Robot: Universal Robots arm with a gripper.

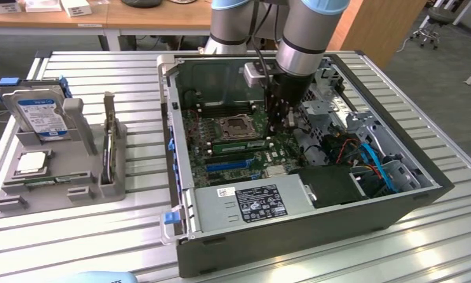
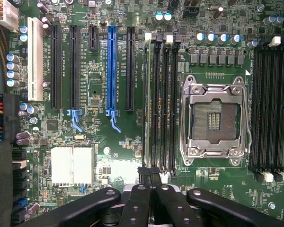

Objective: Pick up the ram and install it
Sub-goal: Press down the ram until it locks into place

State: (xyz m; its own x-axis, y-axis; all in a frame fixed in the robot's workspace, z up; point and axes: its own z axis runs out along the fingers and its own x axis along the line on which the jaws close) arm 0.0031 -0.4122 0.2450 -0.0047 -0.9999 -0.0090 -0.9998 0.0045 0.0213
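One arm (image 1: 302,35) drops straight down into one open computer case (image 1: 392,203), its wrist upright. The gripper (image 1: 281,131) hangs low over the green board, and its black, riveted fingers (image 2: 143,198) are pressed together with nothing between them. One ram (image 1: 239,144), a thin green stick, stands on edge in a slot just beside the square metal socket (image 2: 214,120). Whether the fingertips touch it cannot be told. In the wrist view the socket has four long black slots on each side. Well apart on the ribbed metal table (image 1: 86,236) sits one grey plastic holder (image 1: 109,188), which carries one silver hard drive (image 1: 40,115) with a blue label and one square silver chip (image 1: 32,162).
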